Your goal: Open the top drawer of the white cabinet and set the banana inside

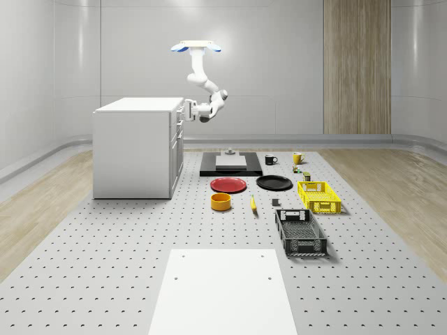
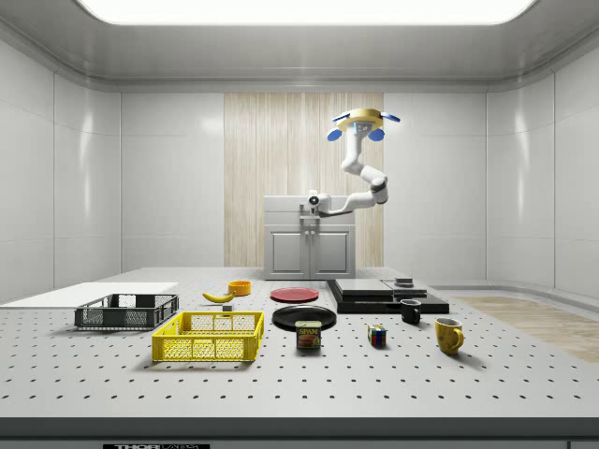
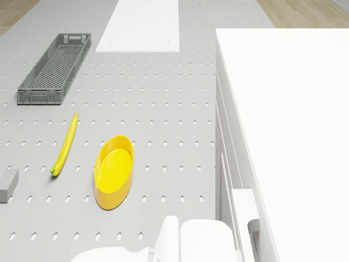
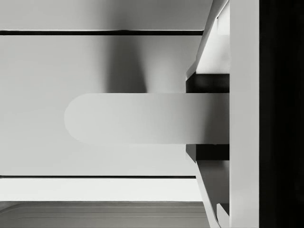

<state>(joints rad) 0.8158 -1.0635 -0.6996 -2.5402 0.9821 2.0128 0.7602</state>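
Observation:
The white cabinet point(image 1: 133, 146) stands at the whole-scene view's left, and its top drawer looks flush with the fronts below it. I hover beside its drawer side, drone body point(image 1: 197, 47) above the cabinet's height, arm bent down toward the front. My gripper point(image 1: 187, 110) sits at the top drawer. In the wrist view the gripper point(image 4: 187, 118) holds the pale drawer handle point(image 4: 133, 118) between its dark pads point(image 4: 209, 83), which touch it on both sides. The banana point(image 1: 253, 203) lies on the table beside an orange bowl point(image 1: 221, 202), and the drone view shows the banana point(image 3: 65, 144) too.
A red plate point(image 1: 228, 184), a black plate point(image 1: 274, 183), a yellow crate point(image 1: 318, 196) and a grey crate point(image 1: 300, 232) lie right of the cabinet. A black platform point(image 1: 230, 164) and mugs stand behind them. A white sheet point(image 1: 220, 289) covers the near table.

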